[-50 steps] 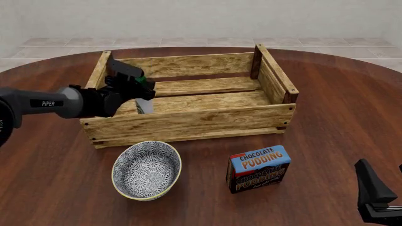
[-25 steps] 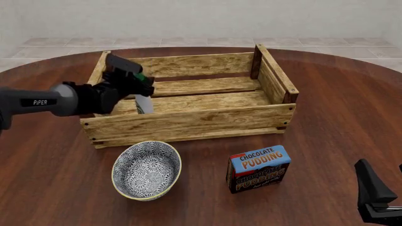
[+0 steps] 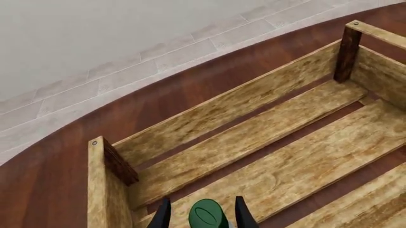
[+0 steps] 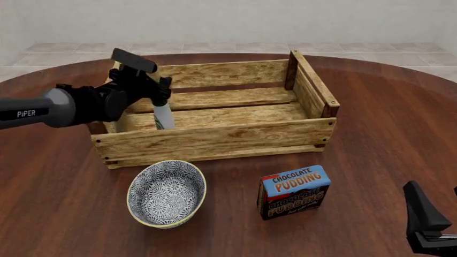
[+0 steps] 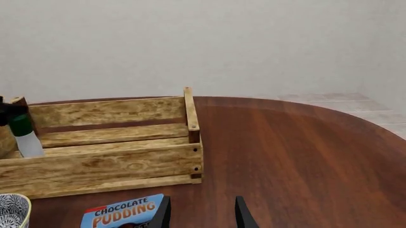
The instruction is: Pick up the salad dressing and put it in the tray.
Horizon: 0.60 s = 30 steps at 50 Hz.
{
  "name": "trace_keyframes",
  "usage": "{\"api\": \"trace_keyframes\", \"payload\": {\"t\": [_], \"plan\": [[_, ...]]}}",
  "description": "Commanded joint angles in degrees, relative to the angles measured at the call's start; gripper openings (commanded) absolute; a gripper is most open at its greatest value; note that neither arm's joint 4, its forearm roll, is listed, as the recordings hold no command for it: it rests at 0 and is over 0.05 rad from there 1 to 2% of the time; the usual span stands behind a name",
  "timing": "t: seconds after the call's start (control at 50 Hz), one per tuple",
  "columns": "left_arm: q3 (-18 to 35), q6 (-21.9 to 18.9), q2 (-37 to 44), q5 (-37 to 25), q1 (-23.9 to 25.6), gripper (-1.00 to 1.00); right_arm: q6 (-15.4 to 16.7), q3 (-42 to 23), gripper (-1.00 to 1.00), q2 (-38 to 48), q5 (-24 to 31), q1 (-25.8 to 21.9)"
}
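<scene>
The left fingers [image 4: 158, 92] are standing slightly apart on either side of the bottle's [image 4: 164, 115] green cap [image 3: 207, 214]; whether they are pressing on it cannot be told. Below them the bottle is standing upright inside the crate [image 4: 214, 140], near its left end, with the crate's floor slats stretching out ahead of the fingertips. The right fingers [image 5: 201, 214] are hanging parted and holding nothing above the worktop [image 4: 371, 144]. The pudding box [image 5: 123, 212] is lying just beside one of them, and the crate is sitting well beyond. A bowl [image 4: 166, 193] is resting close in front of the crate.
</scene>
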<state>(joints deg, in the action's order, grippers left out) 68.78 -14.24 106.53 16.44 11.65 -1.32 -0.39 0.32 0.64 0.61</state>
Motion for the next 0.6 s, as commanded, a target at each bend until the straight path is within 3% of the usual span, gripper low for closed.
{"api": "trace_keyframes", "payload": {"t": [0.02,0.3,0.6], "plan": [[-0.17,-0.68,-3.41,-1.63,-0.12,1.00,0.05,-0.06,1.00,-0.02,0.04,0.01],[-1.46,-1.15,-9.45,-3.54,-0.78,1.00,0.39,-0.04,1.00,-0.13,-0.02,0.04],[-9.22,-2.62,-20.27,-2.26,-0.42,1.00,0.97,-0.11,1.00,-0.18,0.14,-0.26]]}}
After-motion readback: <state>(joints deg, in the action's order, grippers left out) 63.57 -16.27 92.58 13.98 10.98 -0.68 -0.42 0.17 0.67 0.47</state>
